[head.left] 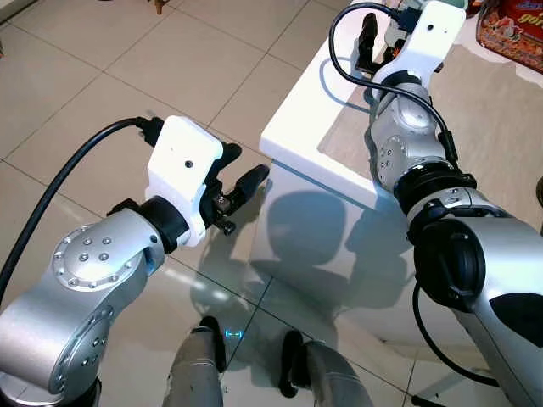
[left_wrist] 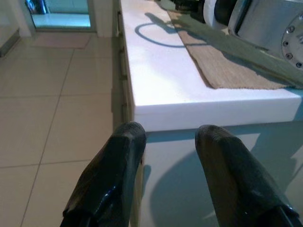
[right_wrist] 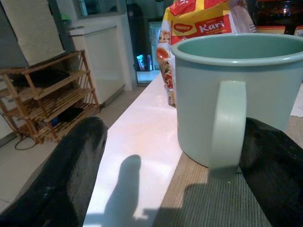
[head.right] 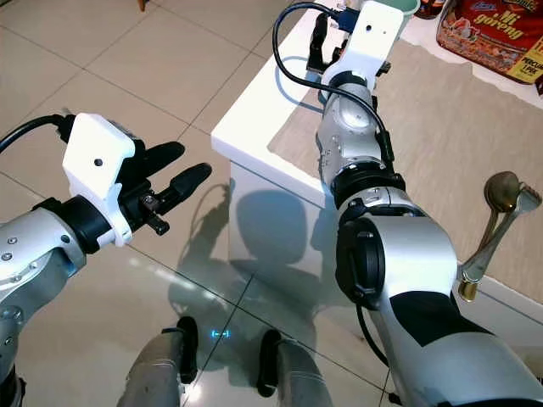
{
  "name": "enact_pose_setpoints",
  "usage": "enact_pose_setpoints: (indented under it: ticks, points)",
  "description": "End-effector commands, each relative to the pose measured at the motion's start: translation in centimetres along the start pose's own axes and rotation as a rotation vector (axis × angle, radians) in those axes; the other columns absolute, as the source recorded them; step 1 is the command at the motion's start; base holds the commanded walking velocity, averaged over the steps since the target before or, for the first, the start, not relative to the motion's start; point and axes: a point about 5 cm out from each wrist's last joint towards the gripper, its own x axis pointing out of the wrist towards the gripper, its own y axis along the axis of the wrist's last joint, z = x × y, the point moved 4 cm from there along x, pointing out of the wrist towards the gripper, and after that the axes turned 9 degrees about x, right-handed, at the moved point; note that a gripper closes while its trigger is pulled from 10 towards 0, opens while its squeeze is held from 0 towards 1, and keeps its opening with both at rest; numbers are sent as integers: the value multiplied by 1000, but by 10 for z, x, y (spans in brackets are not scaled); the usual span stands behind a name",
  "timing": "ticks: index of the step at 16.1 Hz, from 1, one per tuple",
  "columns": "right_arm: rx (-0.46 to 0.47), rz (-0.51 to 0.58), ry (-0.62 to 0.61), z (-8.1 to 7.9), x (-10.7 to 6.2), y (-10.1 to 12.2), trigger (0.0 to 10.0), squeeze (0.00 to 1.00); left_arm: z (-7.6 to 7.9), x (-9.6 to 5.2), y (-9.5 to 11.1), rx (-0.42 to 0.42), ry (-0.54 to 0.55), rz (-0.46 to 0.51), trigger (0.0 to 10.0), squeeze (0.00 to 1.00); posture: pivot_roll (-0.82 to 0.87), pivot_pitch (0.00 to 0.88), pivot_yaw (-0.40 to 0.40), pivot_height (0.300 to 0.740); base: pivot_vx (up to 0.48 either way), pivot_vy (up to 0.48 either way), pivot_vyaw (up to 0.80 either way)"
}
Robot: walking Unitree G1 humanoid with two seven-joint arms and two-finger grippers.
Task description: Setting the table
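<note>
Between my right gripper's [right_wrist: 170,175] spread fingers stands the pale green mug [right_wrist: 236,90], handle toward the wrist camera, one finger [right_wrist: 277,165] beside it, neither gripping. It sits on a woven mat [head.right: 441,127] on the white counter [left_wrist: 156,80], noodle packet [right_wrist: 199,28] behind. Left gripper [left_wrist: 165,165]: fingers apart, empty, off the counter's corner, above floor tiles [head.left: 102,110].

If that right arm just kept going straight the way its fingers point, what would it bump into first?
Most likely the pale green mug: its handle faces the open right gripper, just ahead of the gap between the fingers. The noodle packet stands behind it.
</note>
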Motion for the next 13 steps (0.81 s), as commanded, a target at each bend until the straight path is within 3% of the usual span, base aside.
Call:
enact_pose_setpoints:
  ticks: [1,3,4,5,6,13]
  points:
    - [-3,15,-27,6,3,7,10000,0,6,-3,7,16,-25,23,10000,0,358,326,-137,740,0,0,0]
    - [-7,15,-56,11,5,11,10000,0,8,-1,8,13,-35,25,10000,0,359,322,-138,740,0,0,0]
    - [-9,13,-63,13,5,11,9373,0,8,-1,8,13,-37,25,10000,0,359,322,-138,740,0,0,0]
    - [-7,11,-73,16,6,12,4353,0,9,-2,7,12,-39,24,10000,0,361,323,-138,740,0,0,0]
    - [-6,8,-75,16,6,12,314,0,10,-3,7,12,-40,23,10000,0,361,323,-138,740,0,0,0]
    - [-33,-20,-108,23,6,9,0,0,11,-5,4,10,-47,13,10000,0,367,316,-139,740,0,0,0]
